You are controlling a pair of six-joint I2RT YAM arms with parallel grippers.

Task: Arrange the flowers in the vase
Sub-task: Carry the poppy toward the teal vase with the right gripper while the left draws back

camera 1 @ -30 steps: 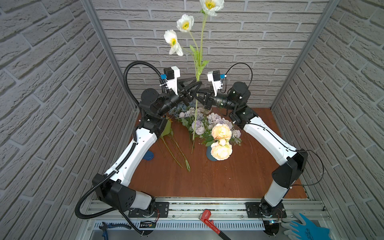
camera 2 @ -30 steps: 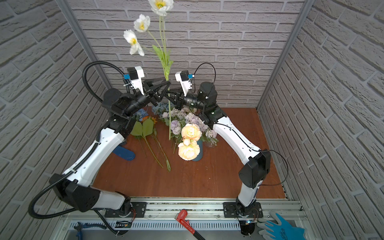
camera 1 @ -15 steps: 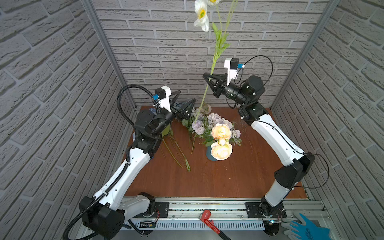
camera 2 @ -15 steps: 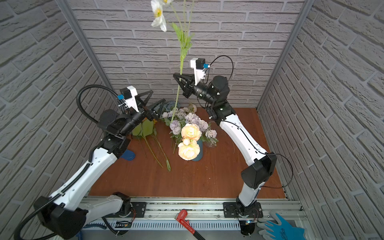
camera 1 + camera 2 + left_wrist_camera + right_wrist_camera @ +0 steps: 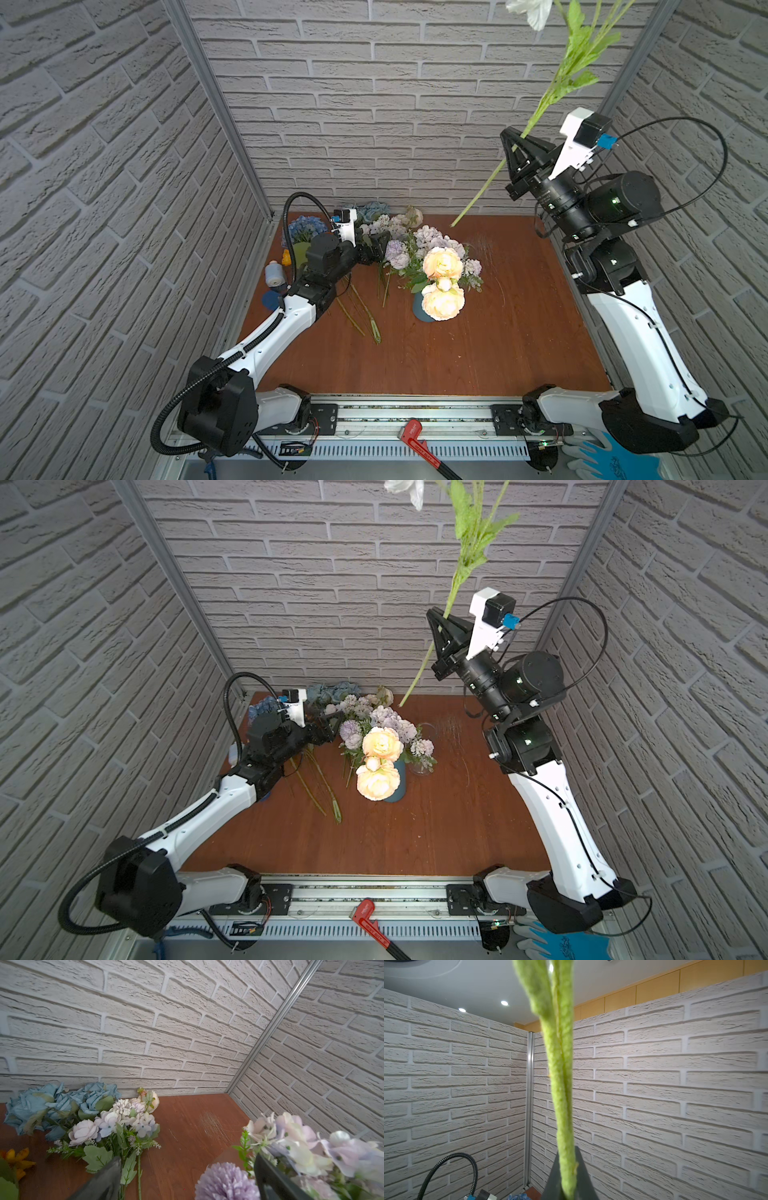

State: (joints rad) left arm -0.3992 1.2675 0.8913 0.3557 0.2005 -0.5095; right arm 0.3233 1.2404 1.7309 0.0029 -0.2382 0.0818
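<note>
A tall white-bud flower point(image 5: 536, 112) point(image 5: 451, 592) hangs high at the right, its fuzzy green stem point(image 5: 562, 1105) clamped in my shut right gripper point(image 5: 513, 139) point(image 5: 438, 617) point(image 5: 568, 1167); the stem's foot is in the air above the table. The blue vase point(image 5: 420, 311) point(image 5: 395, 787) holds cream-peach roses point(image 5: 442, 264) and lilac clusters point(image 5: 301, 1142). My left gripper point(image 5: 376, 249) point(image 5: 332, 725) point(image 5: 187, 1159) stands open and empty, low beside them. Dusty-blue roses point(image 5: 41, 1105), a lilac-white bunch point(image 5: 116, 1120), a blue hydrangea point(image 5: 305, 228) and an orange sunflower point(image 5: 14, 1159) lie at the back left.
Loose green stems point(image 5: 361, 311) lie on the wooden table point(image 5: 478, 353) left of the vase. A small white bottle point(image 5: 274, 272) and a blue disc point(image 5: 271, 300) sit at the left edge. Brick walls close three sides. A red wrench point(image 5: 415, 436) and a blue glove point(image 5: 602, 457) lie at the front rail.
My left gripper let go of the tall stem, opened wide and dropped down toward the table by the vase. The right arm carried the flower up and to the right.
</note>
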